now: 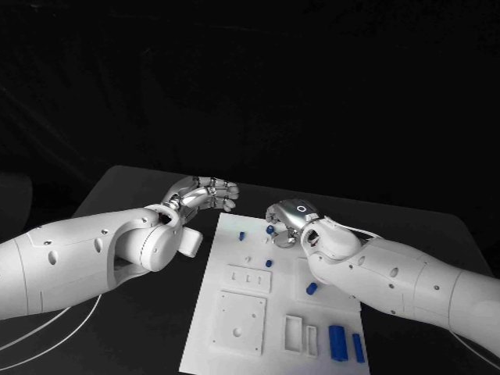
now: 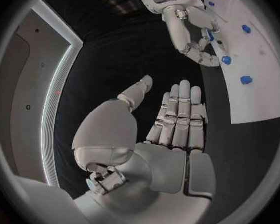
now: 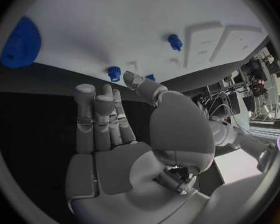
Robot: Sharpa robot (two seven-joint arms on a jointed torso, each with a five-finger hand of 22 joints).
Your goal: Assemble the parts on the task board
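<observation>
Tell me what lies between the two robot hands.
In the head view, only bare black table and the board's far left corner separate the left robot hand from the right robot hand.

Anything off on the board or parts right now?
Nothing stands out. The white board lies flat on the table, blue parts sit on it, unspilled. Left hand and right hand hold nothing.

White task board (image 1: 222,344), small blue parts (image 1: 337,341), black table (image 1: 126,191), silver fingers (image 1: 219,193)
</observation>
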